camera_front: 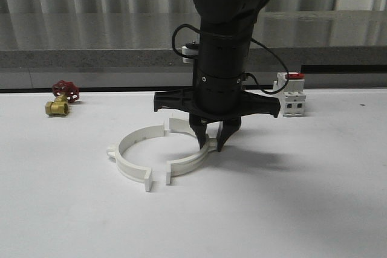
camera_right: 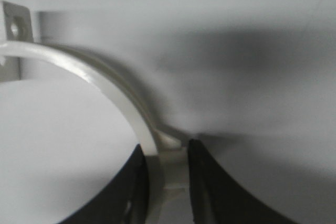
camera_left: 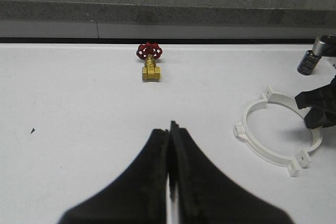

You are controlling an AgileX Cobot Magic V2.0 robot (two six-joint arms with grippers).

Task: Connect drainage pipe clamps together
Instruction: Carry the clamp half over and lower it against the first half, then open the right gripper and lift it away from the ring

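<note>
Clamps: two white half-rings flat on the table (camera_front: 72,222), forming a near-closed ring. Left clamp (camera_front: 130,149) and right clamp (camera_front: 193,160) face each other. Near end tabs are just apart, a narrow gap between them; far tabs also look slightly apart, hard to tell. Small lug on left clamp's outer side.

Right gripper (camera_front: 211,140) comes down from above and straddles the right clamp's band at its outer side, one finger inside the ring, one outside. In the right wrist view the fingers (camera_right: 207,182) sit either side of the band by the lug, narrow, seemingly touching it; firm grip or not, cannot tell.

Left gripper (camera_left: 170,171) hovers over bare table, jaws pressed together, holding nothing, well apart from the ring.

Handling guess: thin rigid plastic, light, slides easily on the smooth table, may skid when pushed. Band is narrow and slick, so pinch across the wall near the lug, or push at the tabs.

Farther back: brass valve (camera_front: 62,98) with red handle at left, white switch block (camera_front: 291,93) with red top at right, both away from the ring.
</note>
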